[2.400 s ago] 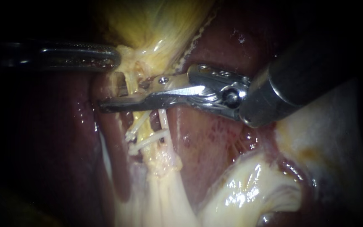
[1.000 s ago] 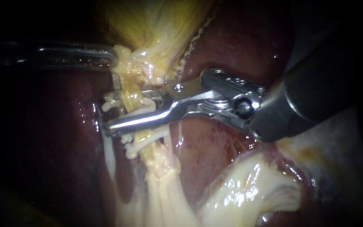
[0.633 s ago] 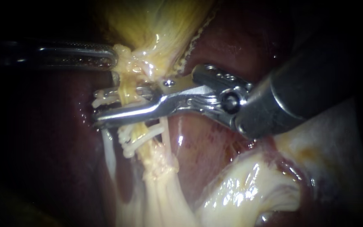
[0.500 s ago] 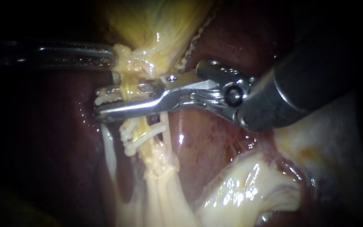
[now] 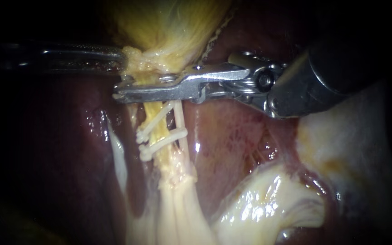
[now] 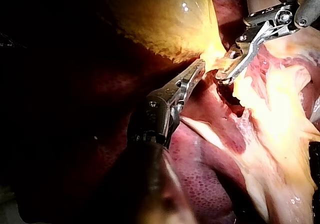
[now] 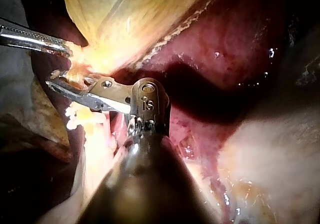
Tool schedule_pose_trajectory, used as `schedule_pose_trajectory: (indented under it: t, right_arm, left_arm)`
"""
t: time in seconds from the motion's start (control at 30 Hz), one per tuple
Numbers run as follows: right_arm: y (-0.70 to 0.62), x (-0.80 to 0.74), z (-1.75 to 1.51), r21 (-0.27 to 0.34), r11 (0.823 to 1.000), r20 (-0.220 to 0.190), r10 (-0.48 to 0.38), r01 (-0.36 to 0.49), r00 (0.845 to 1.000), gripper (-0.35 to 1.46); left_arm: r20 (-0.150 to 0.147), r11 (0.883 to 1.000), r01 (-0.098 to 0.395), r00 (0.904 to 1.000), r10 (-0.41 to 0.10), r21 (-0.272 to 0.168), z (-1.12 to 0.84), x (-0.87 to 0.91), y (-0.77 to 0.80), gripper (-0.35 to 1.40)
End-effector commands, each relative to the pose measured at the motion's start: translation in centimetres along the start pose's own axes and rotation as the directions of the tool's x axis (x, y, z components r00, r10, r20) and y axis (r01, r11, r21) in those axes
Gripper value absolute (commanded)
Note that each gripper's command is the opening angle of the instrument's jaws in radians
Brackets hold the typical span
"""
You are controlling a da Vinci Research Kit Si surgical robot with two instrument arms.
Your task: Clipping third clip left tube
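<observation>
- The right instrument (image 5: 121, 93), whose shaft enters from the upper right of the frame, still has its jaws apart around the tube. 0.5 s ago a clear gap showed between them with the tube (image 5: 159, 131) running through it. Now they still show as 2 separate jaws with the tube between them.
- The jaws have shifted against the tissue. They sit higher on the tube, left of centre in the frame, just under the spot where the left instrument (image 5: 122, 61) grips.
- The left instrument, coming in from the upper left, has not moved. Its jaws stay closed on yellow tissue at the foot of the gallbladder (image 5: 169, 27), holding the tube stretched.
- Below the jaws 2 white clips cross the tube, an upper clip (image 5: 156, 121) and a lower clip (image 5: 164, 143). They lie near each other and both are clear of the jaws, with dark red liver (image 5: 232, 131) to the right.
- Any 3rd clip is mostly hidden between the jaws, so I cannot tell whether it has latched.
- Judgement: this looks like the step that sets the 3rd clip, above the other 2. What remains is to make sure the clip is squeezed shut, then open the jaws and back off without dragging the tube. The risk is a clip left unlocked or caught on only part of the tube.
</observation>
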Motion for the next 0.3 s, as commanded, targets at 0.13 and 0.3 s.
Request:
schedule_pose_trajectory:
  t: [0.13, 0.3]
  right_arm:
    - [-0.01, 0.00, 0.00, 0.000, 1.000, 0.001, -0.001, 0.001, 1.000, -0.35]
    - [-0.01, -0.01, 0.00, 0.002, 1.000, -0.002, -0.001, 0.001, 1.000, -0.35]
  left_arm:
    - [0.000, 1.000, 0.000, 1.0000, 0.000, 0.000, 0.00, 0.00, 0.00, -0.35]
    - [0.000, 1.000, 0.000, 1.0000, 0.000, 0.000, 0.00, 0.00, 0.00, -0.35]
